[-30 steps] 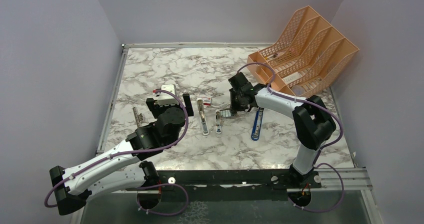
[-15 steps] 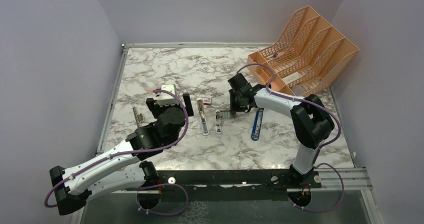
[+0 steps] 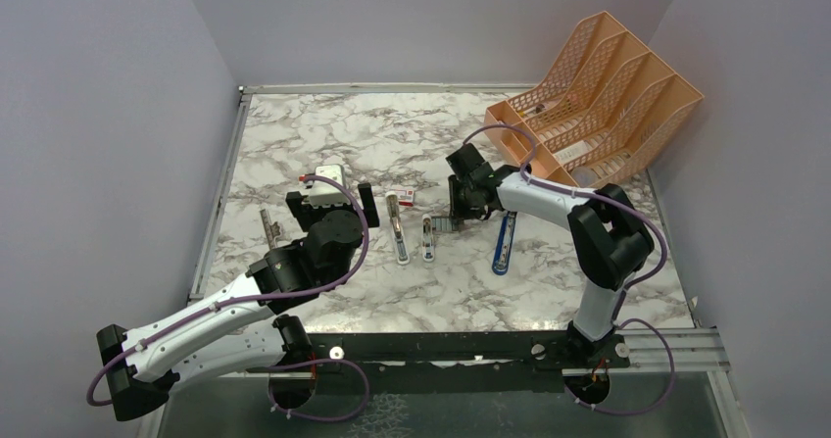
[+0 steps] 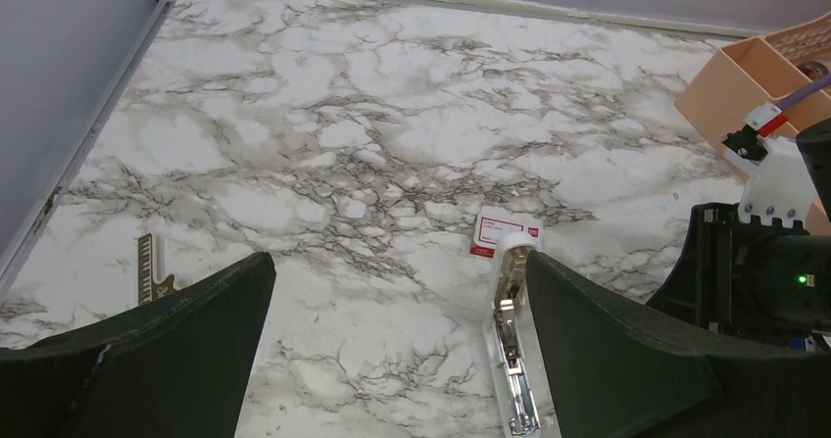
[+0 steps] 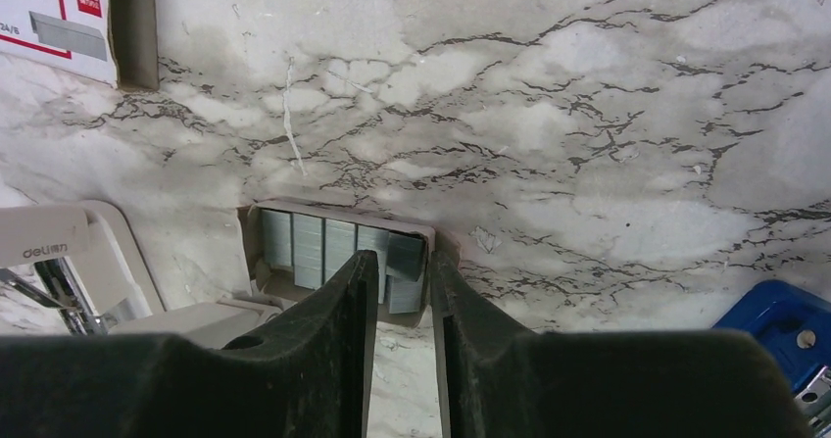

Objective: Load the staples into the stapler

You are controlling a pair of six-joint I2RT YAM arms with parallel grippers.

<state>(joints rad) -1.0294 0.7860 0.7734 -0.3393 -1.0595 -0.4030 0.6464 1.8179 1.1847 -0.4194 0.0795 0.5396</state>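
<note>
**A:** Where did the left gripper (image 4: 392, 379) stand?

**B:** Low in its wrist view, fingers spread wide with nothing between them. Just beyond it, right of centre, lay the stapler (image 4: 516, 369), opened out with its silver channel facing up.

**A:** And the right gripper (image 5: 397, 360)?

**B:** At the bottom centre of its own view, tips a narrow gap apart at the right end of the staples (image 5: 323, 247). Those sat in a shallow tray (image 5: 253, 247) on the marble table (image 5: 588, 115). One short block lay right at the tips, and I couldn't tell whether it was pinched or merely flanked.

**A:** Which step, then?

**B:** Picking up the staples, I'd judge, since none had reached the stapler. The next move called for a firm pinch on one strip and a clean lift. Then a carry across to the channel, with the strip laid in lengthwise.

**A:** Farther back?

**B:** The red-and-white box (image 4: 505, 234) lay past the stapler's far end, and the orange rack (image 3: 598, 95) stood at the upper right of the top view.
</note>
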